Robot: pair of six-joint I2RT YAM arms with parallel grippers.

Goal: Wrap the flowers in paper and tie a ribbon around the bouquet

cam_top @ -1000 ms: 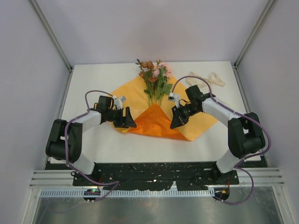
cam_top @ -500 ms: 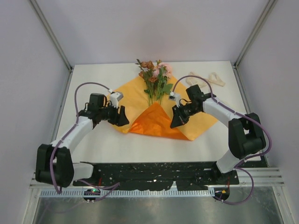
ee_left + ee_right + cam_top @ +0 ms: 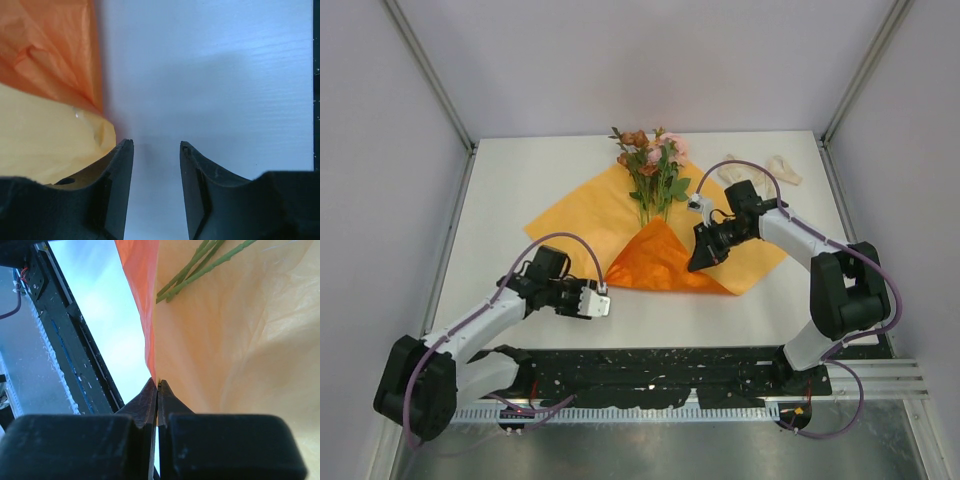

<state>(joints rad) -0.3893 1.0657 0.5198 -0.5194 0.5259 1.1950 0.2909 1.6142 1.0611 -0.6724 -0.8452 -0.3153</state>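
Observation:
The orange paper lies spread on the white table, with its near corner folded up into a brighter triangle. The flowers rest on it, blooms toward the far edge; their green stems show in the right wrist view. My right gripper is shut on the paper's folded edge at the triangle's right side. My left gripper hovers low over bare table just off the paper, open with nothing between its fingers. The cream ribbon lies at the back right.
The black mounting rail runs along the near table edge and shows in the right wrist view. Grey walls close in the left, right and far sides.
My left arm has pulled away from the paper's left corner toward the near edge, its jaws narrowing, and that corner now lies flat. My right gripper stays shut on the paper, nudged slightly away.

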